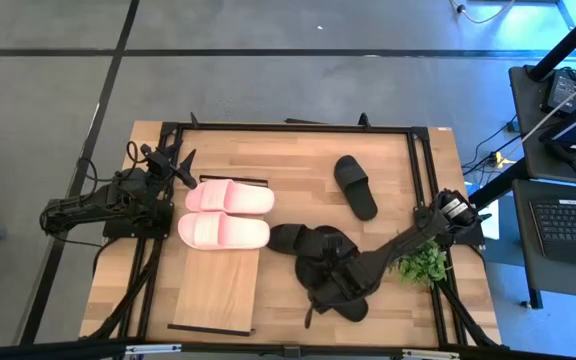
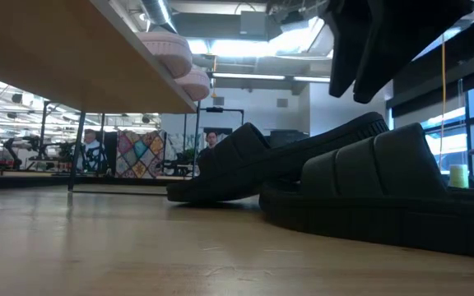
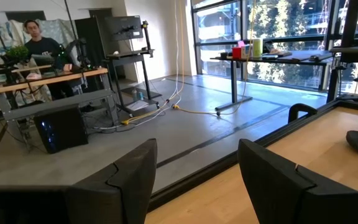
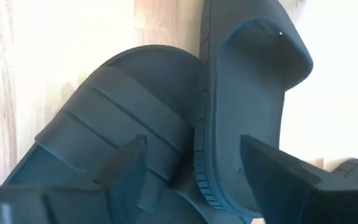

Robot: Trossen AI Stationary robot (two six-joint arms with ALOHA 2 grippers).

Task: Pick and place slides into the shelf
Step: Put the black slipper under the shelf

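Slides in three spots. Two pink slides [image 1: 226, 213] lying side by side on top of the shelf [image 1: 213, 295], at its far end. One black slide [image 1: 356, 186] alone on the counter [image 1: 298, 160], well off to the right of the shelf, long way pointing from the far edge toward the near edge, a bit slanted. Three more black ones in a messy pile [image 1: 323, 265] just to the right of the shelf, touching and partly on top of each other. In the low view, one leaning tilted on another.

Right hand [image 4: 193, 146] right over that pile, fingers spread wide, pinching nothing. Seen past the fingers: a slide tipped on its edge [image 4: 247, 81], running long way straight ahead, with a flat strapped one [image 4: 123, 130] touching it on the side. Looks like a good line-up, one finger on each side of the narrow way. Probably a short drop down, then a squeeze.

Left hand [image 3: 197, 146] waiting at the far left edge of the counter, near the pink pair, fingers spread, holding nothing. Much farther from the pile, so a job for the right arm.

Small green plant [image 1: 423, 265] just beside the right arm. Easy to bump on the swing over to the shelf.
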